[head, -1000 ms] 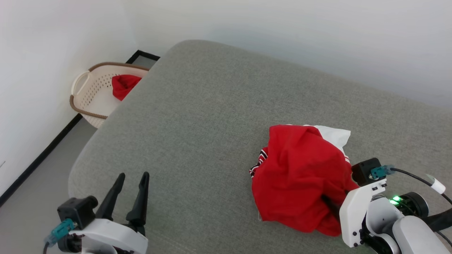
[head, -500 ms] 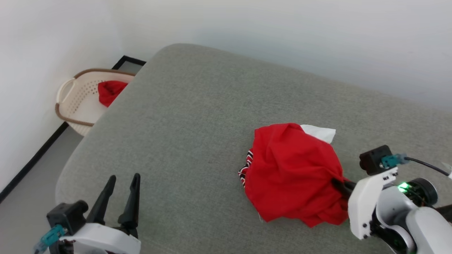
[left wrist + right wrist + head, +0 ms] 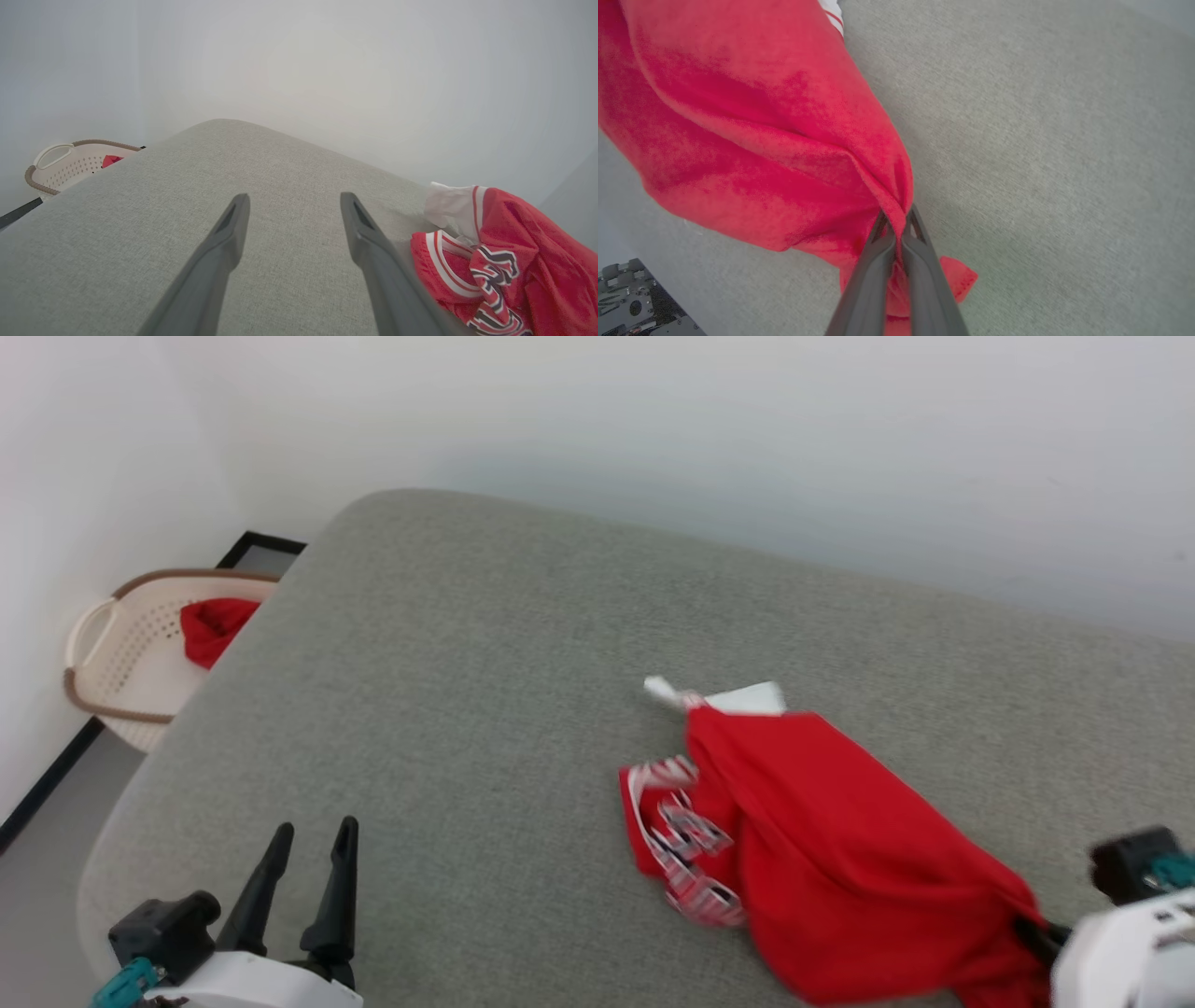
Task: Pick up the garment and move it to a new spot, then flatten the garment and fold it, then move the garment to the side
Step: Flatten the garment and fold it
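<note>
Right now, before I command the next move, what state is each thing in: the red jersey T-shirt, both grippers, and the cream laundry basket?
Red jersey T-shirt with white sleeves: bunched, pulled taut from one pinched edge, not flattened or folded.
Right gripper: shut on the T-shirt's red fabric.
Left gripper: open, empty, over the grey upholstered surface.
Cream perforated laundry basket: upright on the floor, red cloth inside.

a grey fabric-covered surface (image 3: 485,644) lies before a white wall (image 3: 653,420); beside its far left corner a cream perforated laundry basket (image 3: 131,658) with brown rim sits on the floor (image 3: 37,915), holding a red cloth (image 3: 213,625)
</note>
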### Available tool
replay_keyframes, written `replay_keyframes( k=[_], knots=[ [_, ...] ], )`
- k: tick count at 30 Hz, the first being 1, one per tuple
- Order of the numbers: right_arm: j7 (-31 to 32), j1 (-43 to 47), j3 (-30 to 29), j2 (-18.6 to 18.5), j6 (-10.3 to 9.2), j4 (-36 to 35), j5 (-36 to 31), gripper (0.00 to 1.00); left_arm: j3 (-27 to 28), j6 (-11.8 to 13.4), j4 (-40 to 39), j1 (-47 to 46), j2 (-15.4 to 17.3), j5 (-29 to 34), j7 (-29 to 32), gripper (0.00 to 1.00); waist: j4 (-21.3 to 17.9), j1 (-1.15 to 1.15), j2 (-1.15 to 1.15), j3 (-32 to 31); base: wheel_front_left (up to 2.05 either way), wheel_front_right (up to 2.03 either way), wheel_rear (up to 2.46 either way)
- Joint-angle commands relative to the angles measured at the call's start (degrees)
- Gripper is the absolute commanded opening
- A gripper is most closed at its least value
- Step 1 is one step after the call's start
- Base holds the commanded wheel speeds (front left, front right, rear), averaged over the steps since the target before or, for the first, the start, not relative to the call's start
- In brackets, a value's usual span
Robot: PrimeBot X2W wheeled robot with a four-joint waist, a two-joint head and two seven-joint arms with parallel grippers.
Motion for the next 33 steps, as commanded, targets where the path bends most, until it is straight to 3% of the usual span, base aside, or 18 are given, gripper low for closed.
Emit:
replay_keyframes(
  k=[1,8,14,15,16,17,24,33],
  knots=[
    [0.3,1.3,-1.4,-0.1,-0.02,-0.1,-0.6,0.0,0.1,0.2,-0.2,0.6,0.1,-0.1,0.0,1.0,-0.8,0.0,0.0,-0.3,0.0,0.0,0.0],
    [1.2,8.2,-10.1,1.2,-0.02,0.5,-2.9,0.0,0.1,0.4,-0.7,0.9,0.6,-0.3,0.2,1.0,-1.9,0.0,0.0,-0.3,0.0,0.0,0.0],
    [1.0,9.1,-13.7,2.8,-0.02,2.5,-4.2,0.0,0.0,0.6,-0.7,0.8,0.6,-0.7,0.2,1.0,-2.7,0.0,0.0,0.2,0.0,0.0,0.0],
    [0.6,8.9,-13.8,3.0,-0.02,2.7,-4.4,0.13,-0.1,0.5,-0.6,0.7,0.6,-0.7,0.2,1.0,-2.7,0.0,0.0,0.3,0.0,0.0,0.0],
    [0.1,8.6,-13.9,3.2,-0.02,3.1,-4.6,0.42,-0.2,0.5,-0.5,0.6,0.6,-0.7,0.2,1.0,-2.8,0.0,0.0,0.4,0.0,0.0,0.0],
    [-0.4,8.3,-13.7,3.2,-0.02,3.4,-4.9,1.0,-0.2,0.4,-0.5,0.4,0.6,-0.6,0.2,1.0,-2.9,0.0,0.0,0.5,0.0,0.0,0.0],
    [-2.9,6.3,-12.5,4.6,-0.02,4.4,-5.4,1.0,-0.3,0.1,-0.7,-0.1,1.1,-0.9,0.2,1.0,-3.9,0.0,0.0,0.7,0.0,0.0,0.0],
    [-4.8,4.7,-12.2,5.5,-0.02,-0.7,-4.3,1.0,0.3,0.6,-0.9,0.0,1.6,-0.4,0.2,1.0,-5.1,0.0,0.0,0.7,0.0,0.0,0.0]
  ],
)
